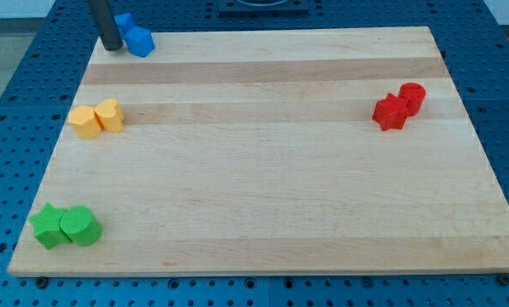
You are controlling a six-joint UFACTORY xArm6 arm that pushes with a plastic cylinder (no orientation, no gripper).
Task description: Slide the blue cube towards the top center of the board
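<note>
The blue cube (140,41) lies at the top left corner of the wooden board (263,196). A second blue block (124,21) sits just behind it at the board's top edge, partly hidden by the rod; its shape is unclear. My tip (111,47) is at the view's top left, right beside the blue cube on its left side, touching or nearly touching it.
Two yellow blocks (96,118) sit side by side at the left edge. A green star-like block (47,226) and a green cylinder (80,226) lie at the bottom left. A red star-like block (390,112) and a red cylinder (412,98) lie at the right.
</note>
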